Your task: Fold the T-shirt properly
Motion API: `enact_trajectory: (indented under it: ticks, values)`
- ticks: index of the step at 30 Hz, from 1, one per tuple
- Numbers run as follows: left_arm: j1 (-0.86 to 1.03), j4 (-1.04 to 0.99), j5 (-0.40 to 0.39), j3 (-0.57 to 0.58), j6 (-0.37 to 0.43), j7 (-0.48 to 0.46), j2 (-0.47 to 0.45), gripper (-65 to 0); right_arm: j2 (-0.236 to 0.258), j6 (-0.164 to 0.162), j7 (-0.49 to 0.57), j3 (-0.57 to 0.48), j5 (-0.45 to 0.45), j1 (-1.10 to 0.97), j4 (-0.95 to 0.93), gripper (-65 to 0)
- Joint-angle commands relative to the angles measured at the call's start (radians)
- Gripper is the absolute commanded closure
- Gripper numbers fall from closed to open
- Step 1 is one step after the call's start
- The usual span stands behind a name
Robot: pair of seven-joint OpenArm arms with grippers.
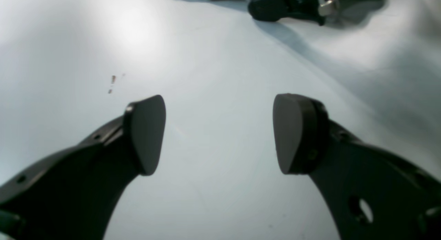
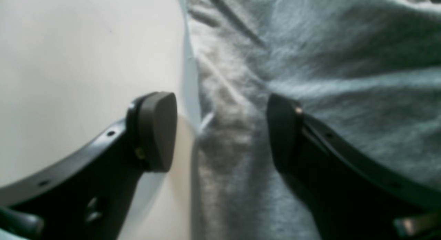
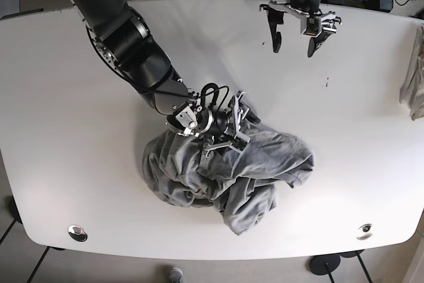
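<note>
The grey T-shirt lies crumpled in a heap on the white table. My right gripper is open at the heap's upper edge. In the right wrist view it straddles the shirt's edge, one finger over bare table and the other over fabric. My left gripper is open and empty at the far side of the table, well away from the shirt. In the left wrist view it hovers over bare table, with the right gripper at the top edge.
Another piece of cloth hangs at the table's right edge. Small dark specks mark the table near the left gripper. Round metal fittings sit at the table's two front corners.
</note>
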Motion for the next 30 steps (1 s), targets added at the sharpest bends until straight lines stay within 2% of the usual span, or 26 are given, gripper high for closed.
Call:
enact_trajectory:
  ticks: [1, 3, 4, 5, 6, 7, 11, 15, 17, 20, 22, 24, 25, 27, 28, 30]
  values:
    - [0.009, 0.02, -0.003, 0.0, 0.0, -0.022, 0.0, -45.8, 0.024, -0.041, -0.055, 0.036, -0.108, -0.037, 0.058, -29.8]
    - [0.006, 0.02, -0.003, 0.0, 0.0, -0.022, 0.0, -45.8, 0.033, -0.047, -0.055, 0.094, -0.14, -0.085, 0.11, -13.6]
    - [0.006, 0.02, -0.003, 0.0, 0.0, -0.022, 0.0, -45.8, 0.036, -0.048, -0.055, 0.14, -0.144, -0.114, 0.144, -2.1]
    - [0.004, 0.018, -0.002, 0.0, 0.0, -0.022, 0.0, -45.8, 0.04, -0.045, -0.055, 0.16, -0.147, -0.129, 0.157, -1.9]
    - [0.003, 0.017, -0.002, 0.0, 0.0, -0.021, 0.0, -45.8, 0.072, -0.045, -0.055, 0.162, -0.144, -0.146, 0.182, -3.5]
    - [0.001, 0.017, -0.002, 0.0, 0.0, -0.012, 0.0, -45.8, 0.092, -0.047, -0.055, 0.163, -0.135, -0.163, 0.211, -2.2]
    - [-0.029, 0.025, -0.005, 0.002, -0.001, 0.133, 0.0, -45.8, 0.165, -0.042, -0.061, 0.269, -0.134, -0.322, 0.426, -2.1]
    - [-0.043, 0.025, -0.005, 0.002, -0.001, 0.154, 0.0, -45.8, 0.247, -0.042, -0.063, 0.357, -0.134, -0.513, 0.615, -2.1]
    - [-0.054, 0.025, -0.005, 0.002, -0.003, 0.154, 0.0, -45.8, 0.267, -0.042, -0.063, 0.412, -0.132, -0.602, 0.668, -2.1]
    - [-0.063, 0.025, -0.005, 0.002, -0.003, 0.154, 0.0, -45.8, 0.29, -0.042, -0.057, 0.482, -0.068, -0.707, 0.721, -2.1]
    - [-0.065, 0.025, -0.005, 0.002, -0.003, 0.154, 0.0, -45.8, 0.317, -0.042, -0.057, 0.484, 0.011, -0.737, 0.757, -2.2]
    - [-0.066, 0.025, -0.005, 0.002, -0.003, 0.154, 0.0, -45.8, 0.336, -0.042, -0.061, 0.484, 0.084, -0.737, 0.79, -4.4]
    - [-0.066, 0.025, -0.005, 0.002, -0.003, 0.154, 0.0, -45.8, 0.336, -0.042, -0.063, 0.482, 0.107, -0.734, 0.802, -8.1]
    - [-0.072, 0.025, -0.005, 0.002, 0.0, 0.154, 0.0, -45.8, 0.323, -0.044, -0.078, 0.481, 0.113, -0.692, 0.83, -19.7]
    - [-0.072, 0.025, -0.005, -0.001, 0.0, 0.154, 0.0, -45.8, 0.297, -0.044, -0.138, 0.47, 0.112, -0.658, 0.849, -28.2]
    - [-0.072, 0.025, -0.005, -0.023, 0.0, 0.154, 0.002, -45.8, 0.271, -0.042, -0.219, 0.456, 0.112, -0.594, 0.872, -36.6]
